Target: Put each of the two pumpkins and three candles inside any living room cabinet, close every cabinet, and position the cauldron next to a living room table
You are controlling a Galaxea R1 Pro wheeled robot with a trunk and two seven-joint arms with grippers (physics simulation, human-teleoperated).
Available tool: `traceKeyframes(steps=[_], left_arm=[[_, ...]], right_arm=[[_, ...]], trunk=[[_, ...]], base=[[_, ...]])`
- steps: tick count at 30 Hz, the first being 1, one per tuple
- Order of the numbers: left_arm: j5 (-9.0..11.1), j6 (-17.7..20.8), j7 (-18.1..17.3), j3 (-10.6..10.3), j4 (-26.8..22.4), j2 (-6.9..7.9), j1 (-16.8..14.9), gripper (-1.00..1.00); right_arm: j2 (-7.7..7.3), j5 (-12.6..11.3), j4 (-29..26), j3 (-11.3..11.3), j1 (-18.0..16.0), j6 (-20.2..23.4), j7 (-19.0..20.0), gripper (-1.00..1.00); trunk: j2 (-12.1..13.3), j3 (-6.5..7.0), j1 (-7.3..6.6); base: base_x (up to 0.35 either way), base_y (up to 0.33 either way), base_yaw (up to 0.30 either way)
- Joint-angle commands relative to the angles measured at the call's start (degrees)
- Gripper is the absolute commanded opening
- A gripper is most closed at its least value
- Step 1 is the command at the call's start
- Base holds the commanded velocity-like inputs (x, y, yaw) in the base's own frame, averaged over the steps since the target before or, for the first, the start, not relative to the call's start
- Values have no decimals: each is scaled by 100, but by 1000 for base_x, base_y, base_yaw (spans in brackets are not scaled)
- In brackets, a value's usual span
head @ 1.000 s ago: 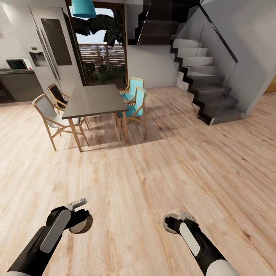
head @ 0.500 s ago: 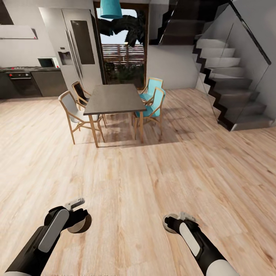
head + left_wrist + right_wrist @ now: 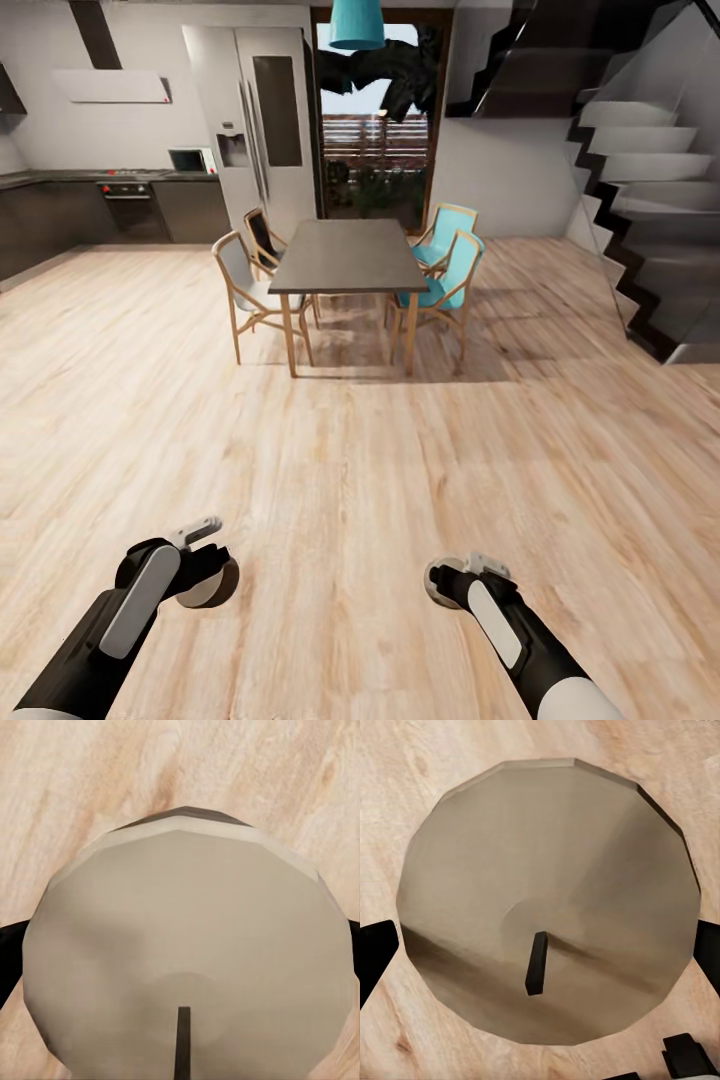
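Observation:
A pale beige round candle (image 3: 187, 945) with a short dark wick sits between the black fingers (image 3: 6, 967) of my left gripper (image 3: 205, 578), which is shut on it low over the wood floor. My right gripper (image 3: 452, 582) is shut on a second, tan candle (image 3: 547, 900); its dark fingers (image 3: 375, 960) press on either side. In the head view the left candle (image 3: 214, 590) and the right candle (image 3: 438, 584) appear as small round discs at the arm ends, both held in front of me at about the same height.
Ahead stands a tall dark dining table (image 3: 348, 255) with wooden and teal chairs (image 3: 447, 272) around it. A kitchen with a fridge (image 3: 262, 125) and grey units (image 3: 130, 208) lies at the back left, and a staircase (image 3: 650, 210) rises on the right. Wood floor (image 3: 350, 470) stretches between.
The camera has turned left, so the dining table, stairs and kitchen have slid rightward in the picture. Both arms keep the same pose, each with its candle.

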Motion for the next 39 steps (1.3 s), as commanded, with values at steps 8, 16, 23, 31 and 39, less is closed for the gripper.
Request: traceKeyframes(steps=[8, 16, 23, 31, 39], left_arm=[[46, 3, 57, -15, -5, 0, -6, -100], [47, 3, 53, -15, -5, -3, -6, -100], [48, 3, 56, -15, -5, -3, -6, -100], [52, 3, 59, -15, -9, -3, -6, -100], [55, 3, 52, -15, -14, -3, -6, -100]], right_arm=[[-4, -53, -10, 20, -2, 9, -57, -100], [-1, -47, -11, 19, -2, 9, -57, -100], [-1, -37, -13, 23, -2, 9, -57, -100], [-1, -36, -14, 27, -2, 12, -57, -100], [-9, -41, -14, 20, -2, 9, -57, -100]], trunk=[[-4, -5, 0], [-4, -5, 0], [-4, -5, 0], [-4, -5, 0], [-4, -5, 0]], base=[[0, 0, 290], [0, 0, 290], [0, 0, 290], [0, 0, 290], [0, 0, 266]])
